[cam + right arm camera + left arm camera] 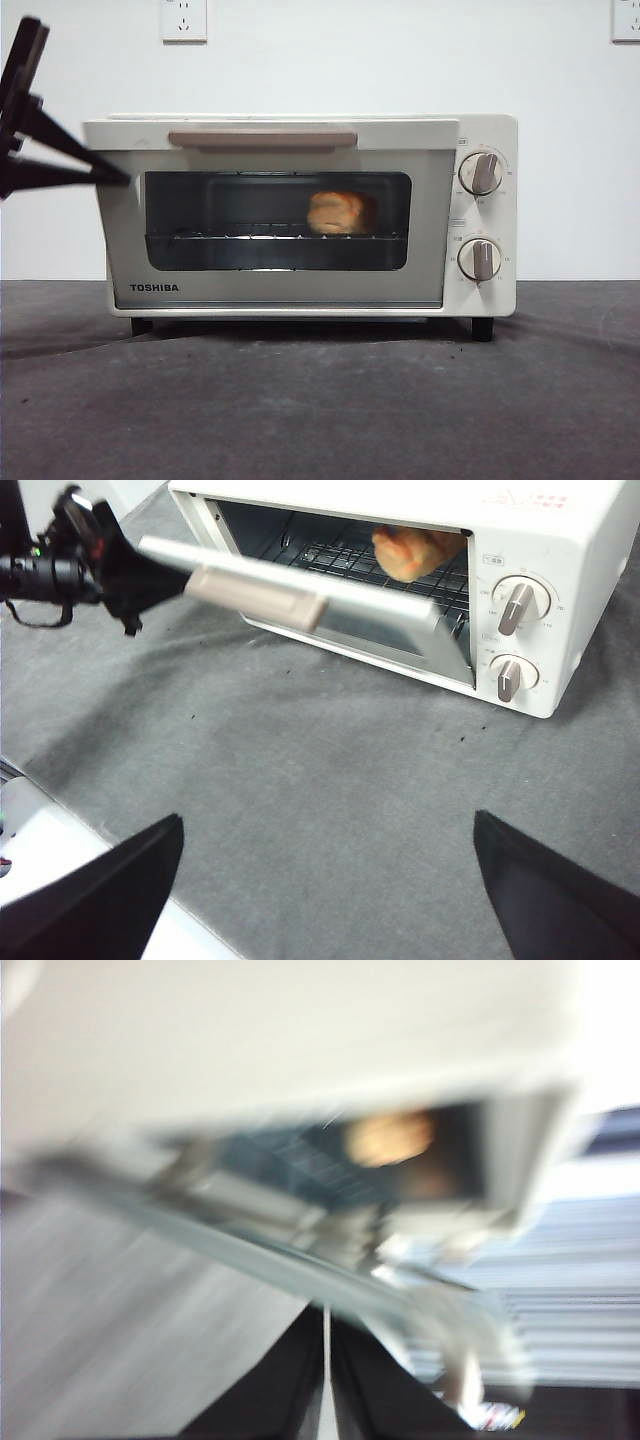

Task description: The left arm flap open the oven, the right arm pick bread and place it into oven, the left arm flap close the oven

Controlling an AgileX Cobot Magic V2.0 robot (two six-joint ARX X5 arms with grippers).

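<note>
Grey table (pixel 320 400) lies nearest; behind it stands the oven (pixel 480 300), door partly raised, bread (pixel 336 212) on its rack. Left gripper (pixel 105 175), at nine o'clock, presses the door's edge, jaws closed together. Right gripper (pixel 325 880) hangs back, spread wide, holding nothing.

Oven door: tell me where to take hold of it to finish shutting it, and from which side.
Take the oven door by its beige bar handle, which runs along the door's free top edge. The door hangs partly open, hinged at the bottom, with the bread on the rack inside. Coming from the front, slightly below the bar, probably suits best. The left tool is at the door's end.
</note>
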